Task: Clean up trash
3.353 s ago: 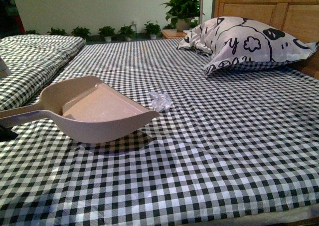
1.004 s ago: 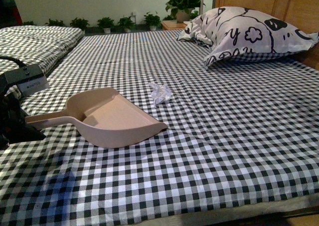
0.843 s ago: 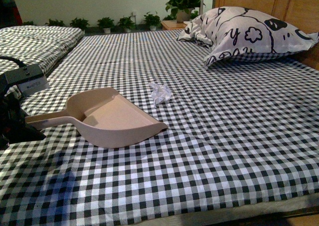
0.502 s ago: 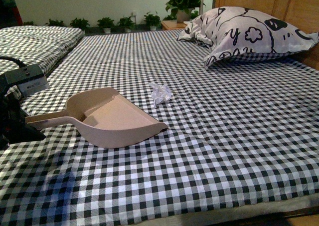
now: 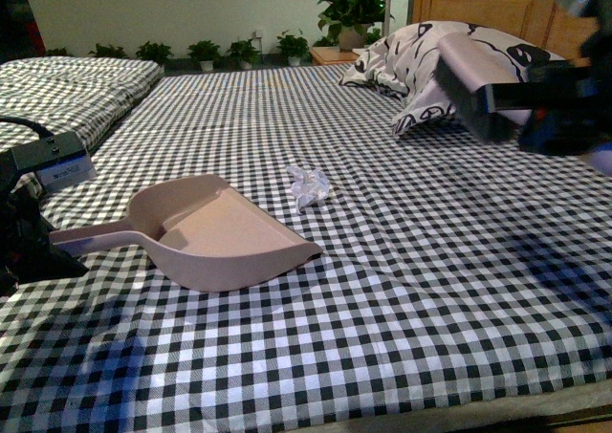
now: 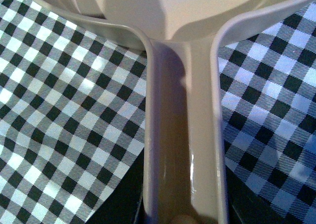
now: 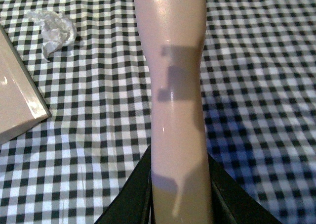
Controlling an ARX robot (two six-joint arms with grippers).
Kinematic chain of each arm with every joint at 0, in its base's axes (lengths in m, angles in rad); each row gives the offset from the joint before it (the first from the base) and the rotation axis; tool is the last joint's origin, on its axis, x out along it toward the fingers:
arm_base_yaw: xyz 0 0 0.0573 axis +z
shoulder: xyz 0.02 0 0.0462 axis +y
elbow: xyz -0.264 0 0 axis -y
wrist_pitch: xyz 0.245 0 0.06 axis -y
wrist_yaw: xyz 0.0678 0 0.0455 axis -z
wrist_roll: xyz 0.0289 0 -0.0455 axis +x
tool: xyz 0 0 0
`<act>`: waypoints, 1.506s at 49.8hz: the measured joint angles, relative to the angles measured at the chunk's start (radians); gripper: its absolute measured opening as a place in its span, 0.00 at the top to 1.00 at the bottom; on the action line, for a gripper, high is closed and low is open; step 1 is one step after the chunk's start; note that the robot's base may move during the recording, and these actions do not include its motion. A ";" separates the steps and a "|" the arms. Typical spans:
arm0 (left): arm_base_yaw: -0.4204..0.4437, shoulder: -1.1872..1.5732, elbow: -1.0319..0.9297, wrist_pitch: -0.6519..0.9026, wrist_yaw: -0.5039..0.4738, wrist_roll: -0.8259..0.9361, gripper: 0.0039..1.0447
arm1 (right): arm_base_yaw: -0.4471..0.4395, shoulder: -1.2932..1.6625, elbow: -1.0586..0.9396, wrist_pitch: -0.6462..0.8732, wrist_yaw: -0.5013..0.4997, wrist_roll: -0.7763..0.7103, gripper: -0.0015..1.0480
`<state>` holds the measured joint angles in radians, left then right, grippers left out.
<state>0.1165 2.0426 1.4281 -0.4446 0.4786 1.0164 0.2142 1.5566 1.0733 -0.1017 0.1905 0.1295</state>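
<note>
my left gripper (image 5: 40, 248) is clamped on the handle of the dustpan (image 5: 225, 232) at the sheet's 9 o'clock edge, with the pan flat on the checkered sheet (image 5: 411, 290). the trash (image 5: 308, 184) lies at 2 o'clock from the pan, just off its open lip and not touching it. my right gripper (image 7: 180, 192) is closed around a beige brush handle (image 7: 175, 85), blurred in the air before the pillow (image 5: 397, 65). bare sheet runs open from 3 to 6 o'clock of the wad.
</note>
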 joint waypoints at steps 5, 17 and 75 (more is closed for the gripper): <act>0.000 0.000 0.000 0.000 0.000 0.000 0.76 | 0.010 0.161 0.124 0.011 -0.028 -0.031 0.80; 0.000 0.000 0.000 0.000 0.000 0.000 0.76 | 0.022 0.360 0.263 0.020 0.024 -0.141 0.80; 0.000 0.000 0.000 0.000 0.000 0.001 0.76 | 0.104 0.767 0.652 -0.072 0.215 -0.327 0.80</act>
<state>0.1165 2.0426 1.4281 -0.4446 0.4786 1.0172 0.3180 2.3238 1.7248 -0.1734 0.4053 -0.1970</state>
